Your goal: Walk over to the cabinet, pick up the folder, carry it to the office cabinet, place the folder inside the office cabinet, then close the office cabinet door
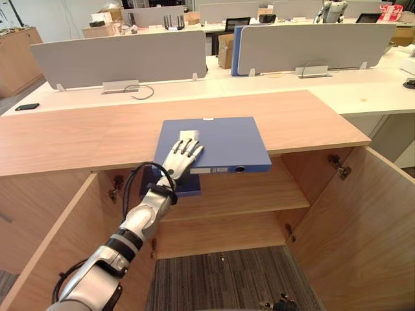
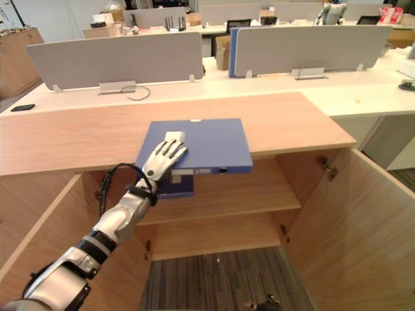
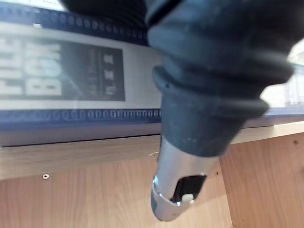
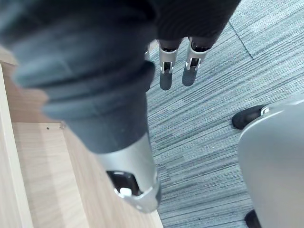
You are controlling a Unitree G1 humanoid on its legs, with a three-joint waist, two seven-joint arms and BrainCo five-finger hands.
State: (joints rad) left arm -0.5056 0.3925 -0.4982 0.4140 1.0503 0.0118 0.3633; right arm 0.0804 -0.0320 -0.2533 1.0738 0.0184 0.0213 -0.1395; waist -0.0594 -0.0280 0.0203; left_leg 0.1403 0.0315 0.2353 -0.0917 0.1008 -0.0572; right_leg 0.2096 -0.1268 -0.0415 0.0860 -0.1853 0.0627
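Fingers (image 1: 186,149) of the left hand (image 1: 178,161) lie straight and slightly spread on the blue folder (image 1: 224,139), flat beneath them on the wooden counter (image 1: 78,136), its spine overhanging the open cabinet (image 1: 259,194). The left wrist view adds the spine's dark printed label (image 3: 61,71); the right wrist view, the right hand (image 4: 192,61), fingers loosely apart above carpet (image 4: 213,133)

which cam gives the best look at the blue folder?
Left eye view: whole folder lies flat, overhanging the front edge of the cabinet top. Right eye view matches. Left wrist view shows its labelled spine close up.
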